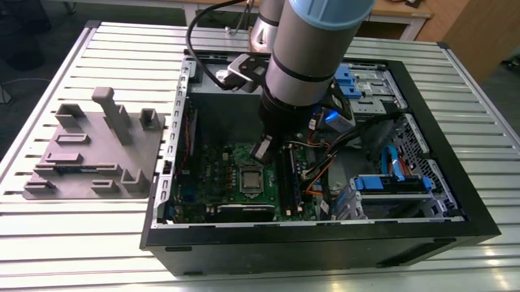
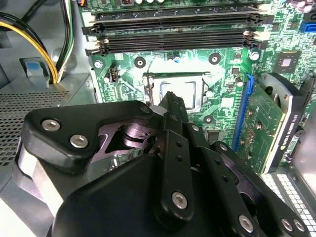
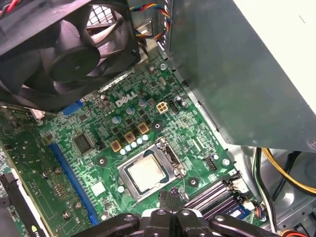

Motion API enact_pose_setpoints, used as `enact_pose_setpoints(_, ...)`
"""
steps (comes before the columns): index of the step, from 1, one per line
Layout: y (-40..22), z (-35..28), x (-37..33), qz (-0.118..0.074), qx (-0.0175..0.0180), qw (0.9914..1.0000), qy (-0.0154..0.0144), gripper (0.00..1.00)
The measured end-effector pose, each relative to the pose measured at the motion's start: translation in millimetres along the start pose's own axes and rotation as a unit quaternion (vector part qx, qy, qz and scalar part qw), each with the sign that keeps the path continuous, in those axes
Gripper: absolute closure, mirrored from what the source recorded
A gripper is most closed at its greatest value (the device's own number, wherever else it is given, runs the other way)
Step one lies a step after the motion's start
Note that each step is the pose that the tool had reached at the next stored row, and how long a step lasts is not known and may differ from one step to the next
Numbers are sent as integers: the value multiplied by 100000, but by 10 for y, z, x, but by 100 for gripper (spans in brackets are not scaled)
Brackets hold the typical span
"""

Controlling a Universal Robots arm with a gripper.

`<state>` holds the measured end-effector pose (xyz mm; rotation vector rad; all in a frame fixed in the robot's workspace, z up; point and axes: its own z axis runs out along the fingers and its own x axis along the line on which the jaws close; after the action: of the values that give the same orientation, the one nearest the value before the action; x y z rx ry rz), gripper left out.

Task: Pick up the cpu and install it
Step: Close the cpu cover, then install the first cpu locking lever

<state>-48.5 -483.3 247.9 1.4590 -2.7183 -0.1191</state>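
Cpu (image 3: 146, 172) sits in its socket; arm reaches down into case, closed fingers (image 3: 171, 198) empty above it

Even overhead light falls across the slatted table (image 1: 65, 243), the open case (image 1: 325, 237) sits in shadow inside, and the looming arm (image 1: 313, 55) blurs softly.

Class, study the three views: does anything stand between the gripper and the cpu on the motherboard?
Nothing visible does. The cpu lies in its socket frame, top bare. The gripper hangs just above the board beside it, and in both wrist views no cable or part crosses the gap.
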Motion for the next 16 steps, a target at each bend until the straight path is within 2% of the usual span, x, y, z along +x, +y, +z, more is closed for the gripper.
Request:
enact_pose_setpoints(8, -42, -2, 69, -10, -1, 100000, 2, 90)
enact_pose_setpoints(16, -43, -2, 69, -11, 19, 100000, 24, 90)
